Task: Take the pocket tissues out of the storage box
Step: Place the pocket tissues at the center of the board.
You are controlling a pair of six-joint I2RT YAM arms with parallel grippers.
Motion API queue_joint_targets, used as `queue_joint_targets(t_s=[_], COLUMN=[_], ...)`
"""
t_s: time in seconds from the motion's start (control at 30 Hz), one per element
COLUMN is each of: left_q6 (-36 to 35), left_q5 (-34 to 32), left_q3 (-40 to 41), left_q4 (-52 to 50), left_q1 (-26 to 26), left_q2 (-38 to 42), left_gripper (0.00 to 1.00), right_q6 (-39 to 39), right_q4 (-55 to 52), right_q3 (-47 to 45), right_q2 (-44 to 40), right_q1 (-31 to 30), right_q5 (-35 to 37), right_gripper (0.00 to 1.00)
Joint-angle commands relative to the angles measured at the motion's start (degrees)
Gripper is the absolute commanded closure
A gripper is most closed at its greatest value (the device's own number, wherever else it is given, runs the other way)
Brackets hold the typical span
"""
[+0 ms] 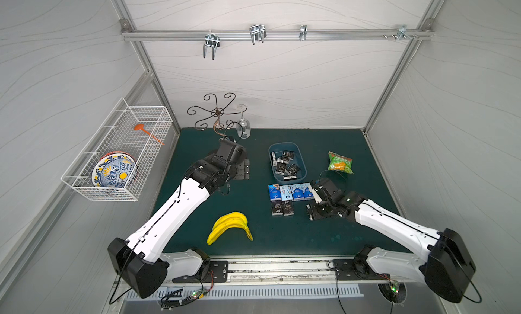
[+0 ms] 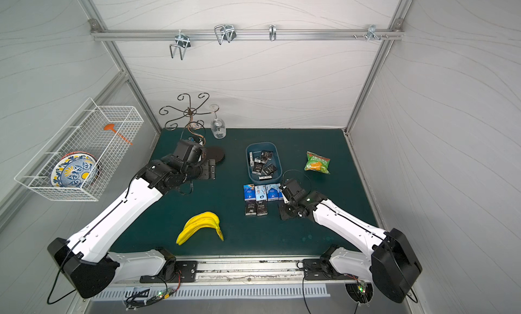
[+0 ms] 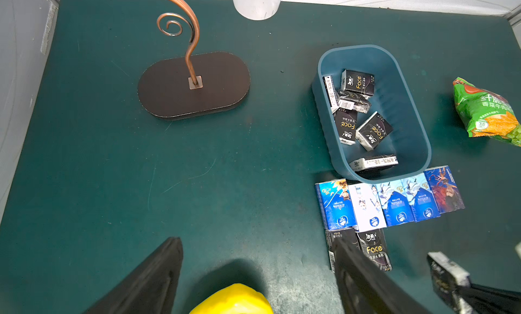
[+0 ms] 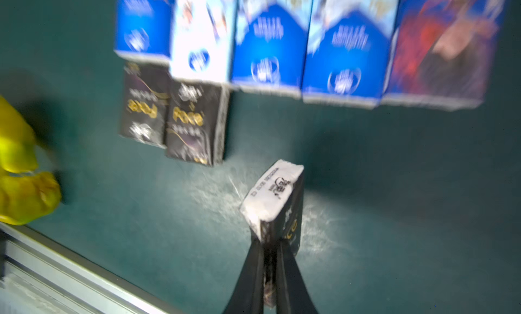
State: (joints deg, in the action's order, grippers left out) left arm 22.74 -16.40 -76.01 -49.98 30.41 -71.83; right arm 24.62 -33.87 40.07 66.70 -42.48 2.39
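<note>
The blue-grey storage box (image 1: pixel 302 161) (image 3: pixel 411 107) stands mid-table with several black pocket tissues (image 1: pixel 284 163) (image 3: pixel 358 115) lying loose inside. In front of it, a row of blue-and-white packets (image 1: pixel 290 192) (image 4: pixel 282 45) lies on the mat, with two black "Face" packets (image 1: pixel 282 208) (image 4: pixel 174 118) nearer still. My right gripper (image 4: pixel 272 242) (image 1: pixel 316 197) is shut on a black packet (image 4: pixel 273 202), held above the mat to the right of those two. My left gripper (image 3: pixel 257 240) (image 1: pixel 241 169) hangs open and empty, high over the mat left of the box.
A green-orange snack bag (image 1: pixel 339 162) lies right of the box. Yellow bananas (image 1: pixel 229 228) lie at the front centre. A scrolled metal stand (image 1: pixel 217 112) with a hanging glass (image 1: pixel 243 126) stands at the back. A white wire basket (image 1: pixel 118 149) hangs on the left wall.
</note>
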Motion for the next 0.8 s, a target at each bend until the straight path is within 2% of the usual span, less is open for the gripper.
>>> queue_joint_targets(t_s=[0.0,0.07,0.2,0.27,0.47,0.67,0.77], left_q6=[0.20,0.15,0.11,0.11,0.20,0.20,0.37], left_q5=[0.64,0.42,-0.27,-0.37,-0.52,-0.82,-0.42], left_q3=[-1.60,-1.53,-1.51,-1.51,-1.73,-1.79,-1.86], left_q4=[1.81,1.64,1.37,1.28,1.03,0.93,0.93], left_q1=[-0.18,-0.18,-0.18,-0.18,-0.20,-0.19,-0.18], left_q2=[-0.15,0.06,0.31,0.29,0.11,-0.11,-0.24], left_gripper=[0.13,0.13,0.13,0.13,0.13,0.13,0.13], right_q6=[3.69,3.92,4.86,5.75,7.45,7.56,6.82], right_q4=[2.53,2.85,4.12,5.15,5.48,3.61,4.87], right_q3=[-1.02,-0.11,1.82,2.16,2.84,2.14,-0.04], right_q2=[2.50,5.29,9.20,10.26,10.05,6.12,4.94], right_q1=[-0.78,-1.58,-2.91,-3.09,-4.19,-3.52,-0.03], right_q5=[1.11,2.23,2.08,0.94,0.70,2.58,0.09], right_gripper=[0.90,0.88,0.79,0.71,0.58,0.55,0.55])
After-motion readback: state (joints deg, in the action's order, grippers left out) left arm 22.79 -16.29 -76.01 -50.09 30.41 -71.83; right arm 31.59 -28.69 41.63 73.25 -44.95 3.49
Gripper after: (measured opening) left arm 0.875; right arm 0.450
